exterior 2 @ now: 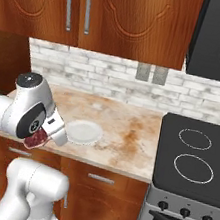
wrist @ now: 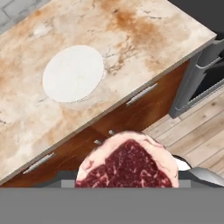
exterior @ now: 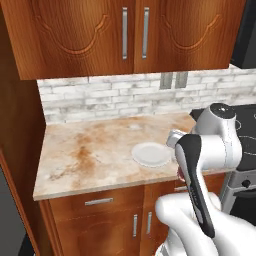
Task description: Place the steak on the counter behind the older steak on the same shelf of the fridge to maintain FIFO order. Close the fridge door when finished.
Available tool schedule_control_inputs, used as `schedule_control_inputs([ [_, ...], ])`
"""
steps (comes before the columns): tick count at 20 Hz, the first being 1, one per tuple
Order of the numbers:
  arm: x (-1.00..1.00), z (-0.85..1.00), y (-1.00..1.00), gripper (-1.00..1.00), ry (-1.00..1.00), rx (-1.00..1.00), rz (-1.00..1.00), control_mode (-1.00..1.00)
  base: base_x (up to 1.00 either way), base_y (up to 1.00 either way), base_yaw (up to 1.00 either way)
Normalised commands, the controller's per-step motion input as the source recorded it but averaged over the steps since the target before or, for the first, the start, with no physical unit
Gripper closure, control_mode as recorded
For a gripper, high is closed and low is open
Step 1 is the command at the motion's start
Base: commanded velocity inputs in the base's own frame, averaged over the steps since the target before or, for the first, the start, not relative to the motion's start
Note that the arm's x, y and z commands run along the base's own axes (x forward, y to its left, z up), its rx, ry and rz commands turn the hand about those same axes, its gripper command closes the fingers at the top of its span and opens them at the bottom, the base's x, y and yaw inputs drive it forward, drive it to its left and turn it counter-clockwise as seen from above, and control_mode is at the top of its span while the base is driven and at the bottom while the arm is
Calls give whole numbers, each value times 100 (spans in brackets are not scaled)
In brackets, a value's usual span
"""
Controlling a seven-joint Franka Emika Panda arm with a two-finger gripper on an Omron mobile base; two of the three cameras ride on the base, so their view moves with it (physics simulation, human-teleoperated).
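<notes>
I have one steak [wrist: 127, 164] clamped in my claw [exterior 2: 37, 139], my two fingers pressed on it from either side, and I hold it in the air off the near edge of the counter [exterior: 90, 155], above the brown cabinet fronts. From my hand it looks red with white marbling and a pale fat rim. One white plate [exterior: 150, 154] sits on the counter, near its middle. One black stove [exterior 2: 194, 161] stands at the counter's right, with two ring burners showing. Two upper cabinet doors [exterior: 132, 32] hang above, each with one vertical handle.
</notes>
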Motion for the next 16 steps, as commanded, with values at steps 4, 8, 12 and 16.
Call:
schedule_control_inputs([
  [4,0,0,0,100,0,0,0,100,-56,32,7],
  [8,0,0,0,100,0,0,0,100,-49,23,10],
  [12,0,0,0,100,0,0,0,100,-56,23,10],
  [16,0,0,0,100,0,0,0,100,-85,11,8],
])
